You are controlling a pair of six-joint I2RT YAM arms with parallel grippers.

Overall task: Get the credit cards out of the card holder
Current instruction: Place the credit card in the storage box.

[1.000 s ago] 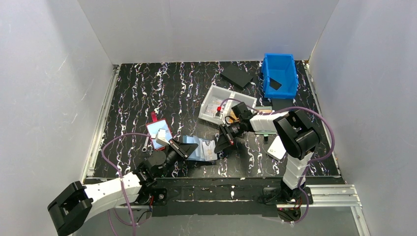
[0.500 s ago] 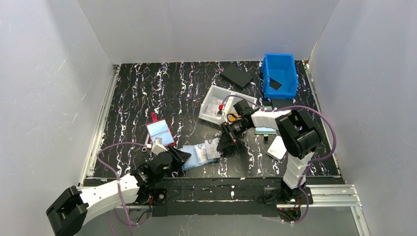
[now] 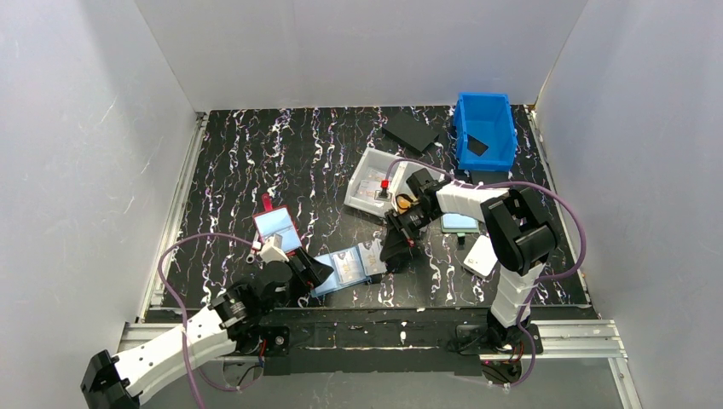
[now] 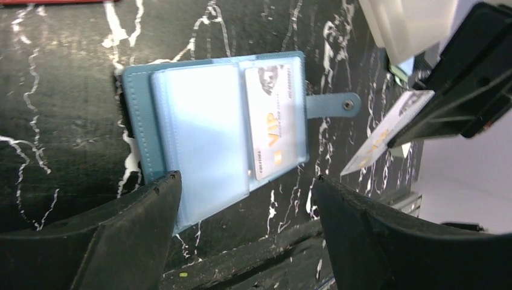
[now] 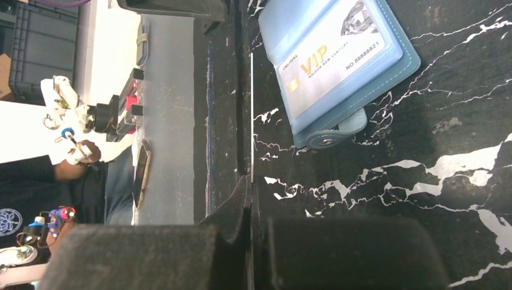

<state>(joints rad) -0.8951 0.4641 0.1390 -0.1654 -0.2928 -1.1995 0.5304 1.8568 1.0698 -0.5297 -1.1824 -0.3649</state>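
The light-blue card holder (image 4: 205, 127) lies open and flat on the black marbled table, its snap tab (image 4: 335, 104) pointing right. One "VIP" credit card (image 4: 275, 124) still sits in a clear pocket. My left gripper (image 4: 244, 181) stands open just short of the holder's near edge, touching nothing. My right gripper (image 5: 250, 181) is shut on a second credit card (image 4: 386, 136), which hangs clear of the holder beyond the tab. In the right wrist view that held card (image 5: 252, 121) shows edge-on as a thin white line beside the card holder (image 5: 344, 60). From above, the card holder (image 3: 349, 266) lies between the left gripper (image 3: 315, 271) and right gripper (image 3: 392, 251).
A red-edged holder (image 3: 277, 228) lies left of the left gripper. A clear tray (image 3: 379, 181) with small items stands behind the right gripper. A blue bin (image 3: 486, 128) and a black flat sheet (image 3: 411, 132) are at the back right. A teal holder (image 3: 460, 223) and a white piece (image 3: 480, 256) lie right.
My left gripper has opened, let go of the card holder and drawn back toward the near edge. The holder now lies flat. The right gripper has stayed shut on its card.
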